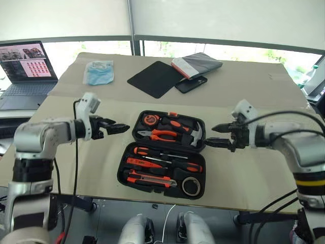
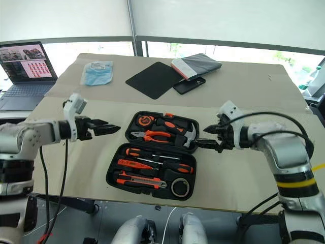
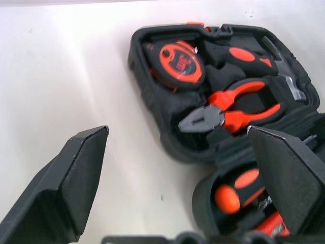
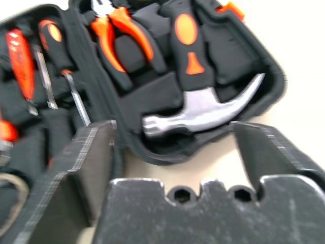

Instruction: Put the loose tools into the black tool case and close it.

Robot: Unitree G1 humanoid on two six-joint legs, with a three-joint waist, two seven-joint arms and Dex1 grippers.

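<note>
The black tool case point(image 1: 135, 133) lies open on the table between my two grippers, both halves flat. In its near half lie the orange-and-black utility knife point(image 1: 150, 179), two black-and-orange screwdrivers point(image 1: 170, 163), a slim orange screwdriver point(image 1: 138, 162) and the grey tape roll point(image 1: 191, 187). Pliers point(image 3: 238, 109), a hammer point(image 4: 203, 114) and a tape measure point(image 3: 177, 63) fill the far half. My left gripper point(image 1: 123, 128) hovers open just left of the case, above the table. My right gripper point(image 1: 210, 135) hovers open at the case's right side, by the hammer head. Neither holds anything.
At the table's far side lie a flat black mat point(image 1: 155, 79), a black phone point(image 1: 190, 84), a folded grey item point(image 1: 198, 63) and a blue packet point(image 1: 99, 71). An open laptop point(image 1: 25, 66) stands far left. The table's front edge runs just below the case.
</note>
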